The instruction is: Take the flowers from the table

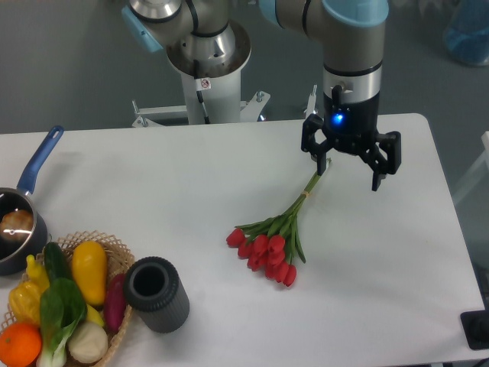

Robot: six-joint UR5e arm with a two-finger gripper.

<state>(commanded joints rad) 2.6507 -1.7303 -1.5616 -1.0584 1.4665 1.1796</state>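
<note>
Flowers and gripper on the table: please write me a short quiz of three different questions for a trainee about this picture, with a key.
1. True or false: the gripper is shut on the flowers.
2. Which part of the flowers points toward the gripper?
A. the red buds
B. the tied stems
C. neither
3. Fill the gap: the dark ribbed cylinder lies on the table beside the ____ of vegetables.

Key:
1. False. The fingers are spread, and the flowers lie flat on the table.
2. B. The stem ends lie near the gripper, and the buds point away from it.
3. Basket.
</note>
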